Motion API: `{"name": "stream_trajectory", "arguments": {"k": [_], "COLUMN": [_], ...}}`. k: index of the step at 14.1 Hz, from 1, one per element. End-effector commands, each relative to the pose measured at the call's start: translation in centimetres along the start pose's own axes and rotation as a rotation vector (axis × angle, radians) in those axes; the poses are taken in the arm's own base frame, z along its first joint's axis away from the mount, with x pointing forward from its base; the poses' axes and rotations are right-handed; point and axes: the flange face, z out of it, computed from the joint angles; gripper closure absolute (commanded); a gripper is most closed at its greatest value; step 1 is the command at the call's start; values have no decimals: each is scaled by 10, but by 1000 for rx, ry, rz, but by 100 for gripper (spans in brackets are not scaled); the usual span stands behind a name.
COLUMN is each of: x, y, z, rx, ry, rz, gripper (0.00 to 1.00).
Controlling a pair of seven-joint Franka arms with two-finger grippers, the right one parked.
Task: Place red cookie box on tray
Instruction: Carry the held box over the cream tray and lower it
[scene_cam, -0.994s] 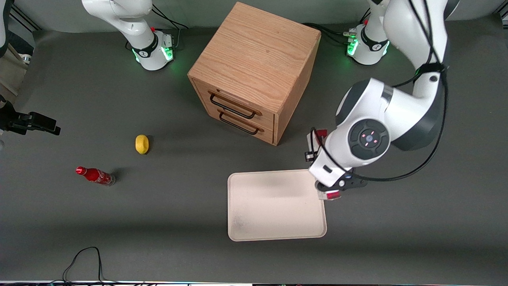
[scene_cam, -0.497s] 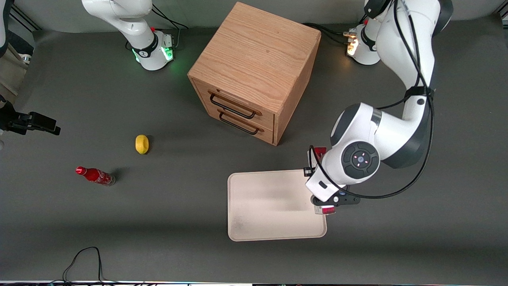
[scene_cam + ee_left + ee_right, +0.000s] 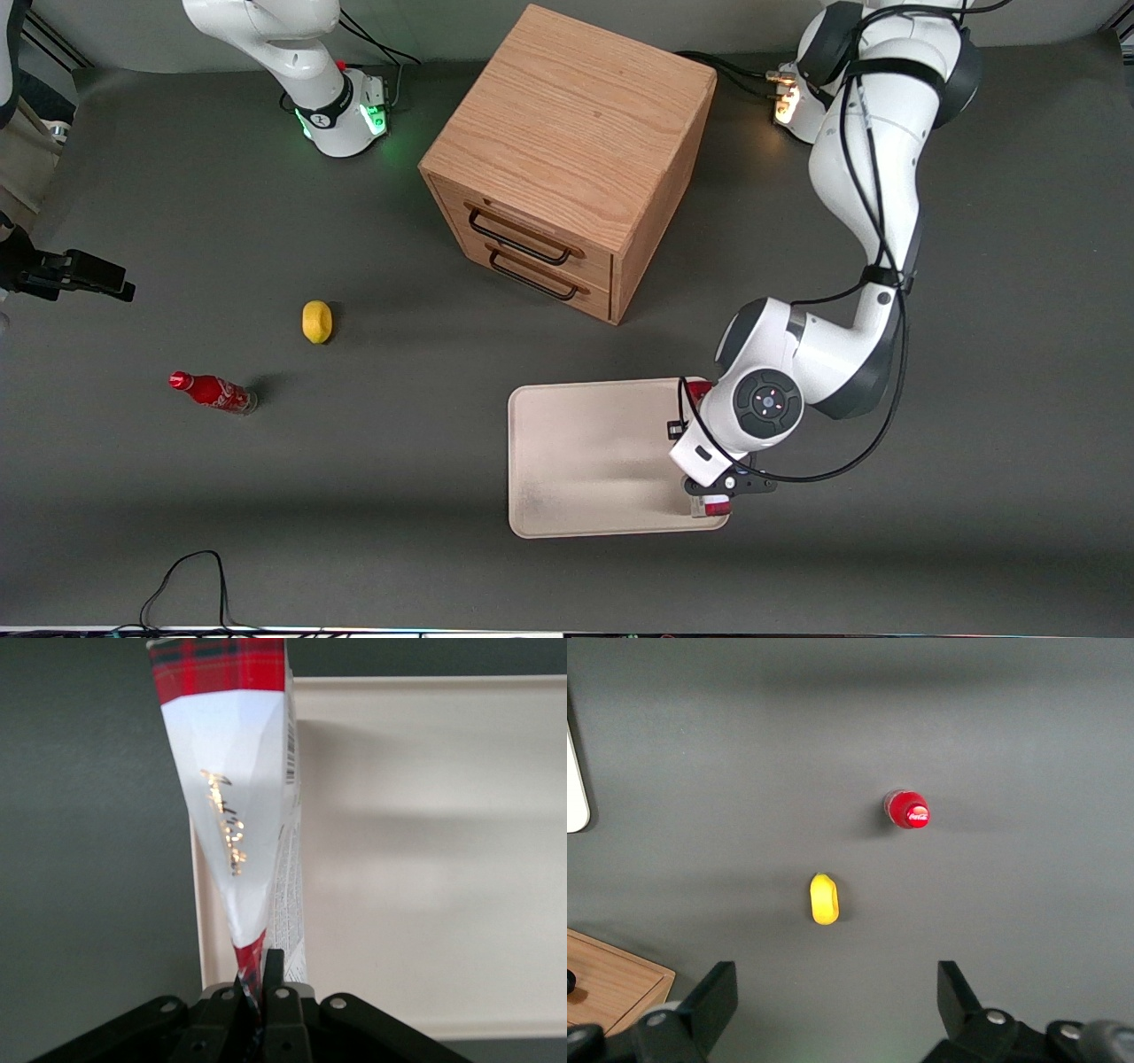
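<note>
Since the earlier frame, gripper [image 3: 711,493] has descended over the tray's [image 3: 585,461] edge nearest the working arm, fingers [image 3: 274,970] clamped on the red cookie box [image 3: 237,797]. Surroundings: one wooden cabinet [image 3: 567,151], one lemon [image 3: 316,321], one red soda bottle [image 3: 213,392] on the desk [image 3: 266,532].

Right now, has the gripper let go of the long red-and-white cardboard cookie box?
No, in the wrist view the gripper is shut on one end of the red cookie box, held over the edge of the off-white tray.
</note>
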Motion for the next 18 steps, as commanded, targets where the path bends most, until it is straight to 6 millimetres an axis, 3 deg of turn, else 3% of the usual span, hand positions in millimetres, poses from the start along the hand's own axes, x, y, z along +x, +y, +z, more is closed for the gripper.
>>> {"name": "stream_trajectory", "arguments": {"k": [1, 7, 9, 14, 18], "x": [4, 0, 0, -1, -4], "y": [-3, -1, -2, 0, -4], "z": [-5, 5, 6, 3, -13], "rx": [3, 23, 26, 31, 45], "ry": [26, 17, 17, 18, 1], "rz": [18, 23, 24, 26, 23], "gripper": [100, 100, 1, 0, 0]}}
